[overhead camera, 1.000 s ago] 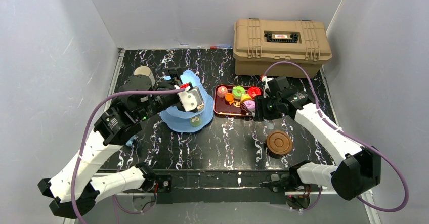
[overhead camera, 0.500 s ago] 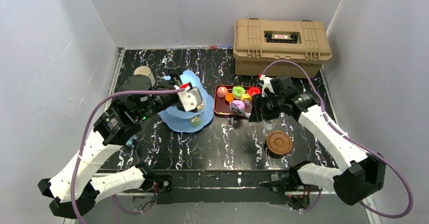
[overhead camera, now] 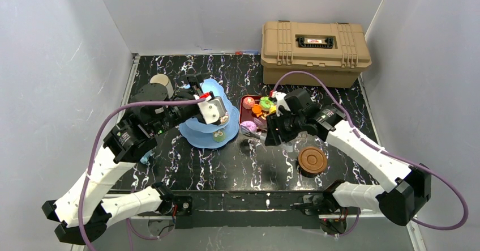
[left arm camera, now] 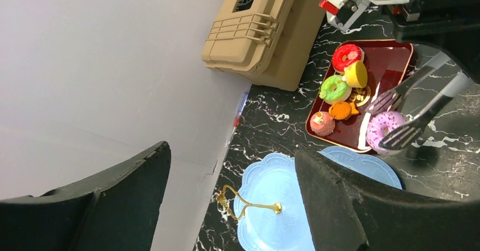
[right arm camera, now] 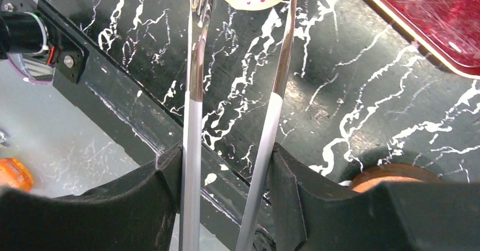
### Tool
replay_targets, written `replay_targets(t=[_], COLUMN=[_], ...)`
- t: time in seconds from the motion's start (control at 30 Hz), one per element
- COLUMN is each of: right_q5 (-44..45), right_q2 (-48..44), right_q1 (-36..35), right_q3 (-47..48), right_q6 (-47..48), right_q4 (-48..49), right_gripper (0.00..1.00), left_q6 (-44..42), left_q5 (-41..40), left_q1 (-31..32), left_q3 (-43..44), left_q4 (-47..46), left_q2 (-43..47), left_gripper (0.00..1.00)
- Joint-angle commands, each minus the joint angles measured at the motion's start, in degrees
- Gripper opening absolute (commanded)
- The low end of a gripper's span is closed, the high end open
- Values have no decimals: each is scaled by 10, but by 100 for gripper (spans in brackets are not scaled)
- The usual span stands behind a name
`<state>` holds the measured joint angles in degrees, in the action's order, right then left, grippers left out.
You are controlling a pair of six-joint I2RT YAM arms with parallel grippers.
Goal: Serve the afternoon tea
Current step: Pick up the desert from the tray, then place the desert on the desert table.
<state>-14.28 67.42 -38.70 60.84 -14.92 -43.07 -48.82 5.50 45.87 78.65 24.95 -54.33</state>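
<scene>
The light blue tiered stand (overhead camera: 199, 136) stands at left centre, its top tier (left arm camera: 286, 197) and gold handle (left arm camera: 249, 205) below my left gripper (left arm camera: 232, 205), which hangs open and empty over it (overhead camera: 198, 90). My right gripper (overhead camera: 271, 128) is shut on the metal tongs (right arm camera: 192, 92). The tongs (left arm camera: 421, 101) pinch a pink sprinkled donut (left arm camera: 380, 127) above the table between tray and stand (overhead camera: 249, 126). Red (left arm camera: 346, 55), yellow (left arm camera: 356, 74) and green (left arm camera: 334, 88) pieces lie on the dark red tray (left arm camera: 390, 64). A small greenish piece (overhead camera: 218, 138) sits on the stand's bottom tier.
A tan case (overhead camera: 314, 50) stands at the back right. Brown saucers (overhead camera: 312, 160) are stacked near the right arm, also in the right wrist view (right arm camera: 390, 174). A silvery-beige cup (overhead camera: 160, 82) stands at the back left. Grey walls enclose the black marbled table (overhead camera: 226, 166).
My right gripper has carried the tongs and pink donut left, off the tray and toward the stand. The left arm has stayed still.
</scene>
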Motion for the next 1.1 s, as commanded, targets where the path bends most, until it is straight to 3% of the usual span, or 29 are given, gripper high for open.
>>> replay_targets(t=[0.0, 0.53, 1.07], right_q5=[20, 196, 240], right_q2=[-4, 19, 147], right_q1=[-39, -266, -333], right_q3=[11, -45, -32], right_q6=[-29, -147, -154], right_q4=[62, 203, 367], right_gripper=[12, 10, 11], left_q6=[5, 28, 30], left_q5=[2, -9, -7], left_q1=[-2, -2, -2], left_q3=[20, 29, 47], left_q4=[9, 31, 49], left_q2=[1, 1, 6], left_gripper=[78, 78, 78])
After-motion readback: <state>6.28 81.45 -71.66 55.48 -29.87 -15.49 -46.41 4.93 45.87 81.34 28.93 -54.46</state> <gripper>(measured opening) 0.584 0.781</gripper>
